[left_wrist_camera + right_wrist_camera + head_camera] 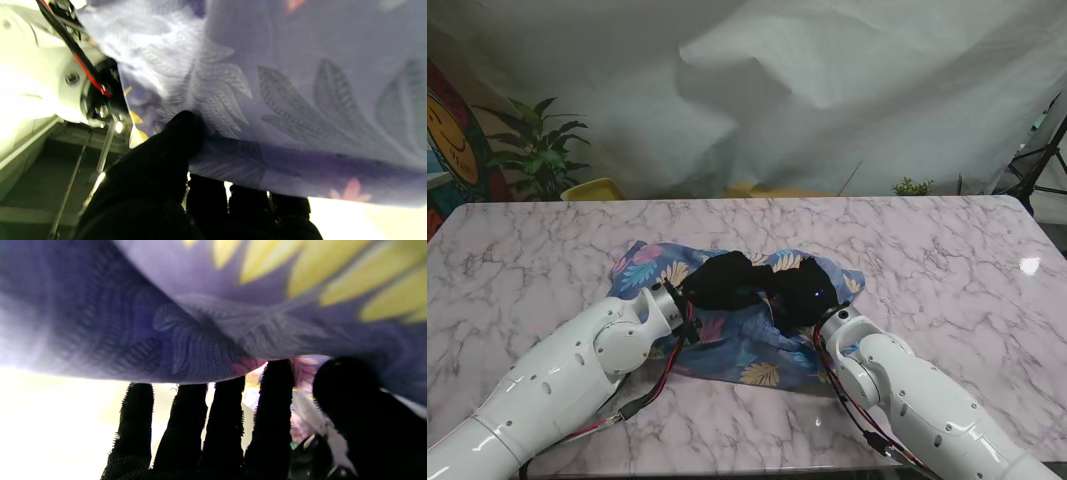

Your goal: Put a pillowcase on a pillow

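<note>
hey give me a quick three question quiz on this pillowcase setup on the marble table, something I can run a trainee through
1. True or false: the left hand and the right hand both touch the floral pillowcase.
2. What pattern is on the pillowcase? A) plaid B) leaves and flowers on blue C) plain white
3. In the stand view, what green thing stands beyond the far left corner of the marble table?

Key
1. True; both black-gloved hands meet at its middle, and each wrist view shows fingers against the cloth.
2. B
3. A potted plant.
</note>
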{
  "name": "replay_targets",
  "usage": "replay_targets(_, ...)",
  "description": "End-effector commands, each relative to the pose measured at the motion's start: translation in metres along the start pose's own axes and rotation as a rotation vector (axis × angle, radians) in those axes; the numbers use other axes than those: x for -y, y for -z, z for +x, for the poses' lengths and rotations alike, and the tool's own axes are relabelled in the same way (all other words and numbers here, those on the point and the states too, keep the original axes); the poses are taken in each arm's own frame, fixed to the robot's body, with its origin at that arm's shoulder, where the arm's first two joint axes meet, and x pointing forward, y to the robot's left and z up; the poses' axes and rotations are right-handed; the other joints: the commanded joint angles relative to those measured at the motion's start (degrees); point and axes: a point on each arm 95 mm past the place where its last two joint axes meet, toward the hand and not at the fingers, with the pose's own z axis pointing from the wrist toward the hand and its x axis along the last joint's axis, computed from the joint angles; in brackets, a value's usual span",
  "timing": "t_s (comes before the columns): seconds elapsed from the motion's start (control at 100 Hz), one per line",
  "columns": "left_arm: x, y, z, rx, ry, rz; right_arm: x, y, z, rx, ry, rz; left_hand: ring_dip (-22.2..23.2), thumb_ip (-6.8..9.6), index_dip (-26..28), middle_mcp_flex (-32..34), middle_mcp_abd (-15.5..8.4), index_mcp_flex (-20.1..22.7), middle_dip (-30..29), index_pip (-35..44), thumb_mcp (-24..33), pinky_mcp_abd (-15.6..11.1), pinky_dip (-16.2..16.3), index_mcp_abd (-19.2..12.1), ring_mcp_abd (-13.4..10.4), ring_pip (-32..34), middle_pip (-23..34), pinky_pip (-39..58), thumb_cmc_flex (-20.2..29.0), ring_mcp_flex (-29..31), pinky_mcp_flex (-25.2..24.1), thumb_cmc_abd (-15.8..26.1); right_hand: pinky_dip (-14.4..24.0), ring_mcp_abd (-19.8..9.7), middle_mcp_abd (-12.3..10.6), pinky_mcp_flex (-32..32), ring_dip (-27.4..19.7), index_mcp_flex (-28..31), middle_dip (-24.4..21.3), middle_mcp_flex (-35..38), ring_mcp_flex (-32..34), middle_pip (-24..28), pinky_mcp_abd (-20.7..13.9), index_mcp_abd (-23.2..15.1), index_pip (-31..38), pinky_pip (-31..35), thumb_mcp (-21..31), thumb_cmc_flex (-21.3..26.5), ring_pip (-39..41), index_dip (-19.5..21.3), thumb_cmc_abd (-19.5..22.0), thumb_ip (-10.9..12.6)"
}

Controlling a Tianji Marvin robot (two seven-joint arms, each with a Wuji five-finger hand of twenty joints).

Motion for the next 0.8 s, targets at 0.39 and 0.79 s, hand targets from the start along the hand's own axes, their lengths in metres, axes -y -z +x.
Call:
replay_targets(0.39, -0.029, 0.019, -0.020, 0.078, 0.096, -0.475, -0.012, 0.021, -0.021, 0.072, 0.000, 0.050, -19.83, 4.14, -18.41, -46.51, 9.99, -13.45, -28.71, -52.77, -18.24, 2.75, -4.15, 16.47, 5.34, -21.77, -14.51, -26.07, -15.63, -37.75, -15.55, 9.97, -0.98, 0.68, 0.82, -2.06, -1.54, 2.21, -0.64, -1.11, -2.17, -1.01, -0.35, 0.70, -1.01, -1.14, -2.36, -3.85, 0.38, 2.20, 1.56, 0.58)
replay_targets(0.79, -0.034, 0.022, -0.024, 0.102, 0.159, -0.443, -0.057, 0.060, -0.015, 0.192, -0.023, -0.060, -20.78, 5.62, -16.27, -46.59, 8.58, -7.59, -23.86, -54.50, -29.62, 2.40, -3.85, 15.37, 4.94, -21.58, -14.57, -34.08, -9.24, -39.37, -13.84, 15.94, -1.22, 2.70, 3.99, -2.60, -1.32, 1.24, -0.67, -3.41, -3.61, -1.44, 1.22, 4.45, -3.47, -1.37, -6.20, -4.88, -0.10, 1.88, 5.53, 1.42)
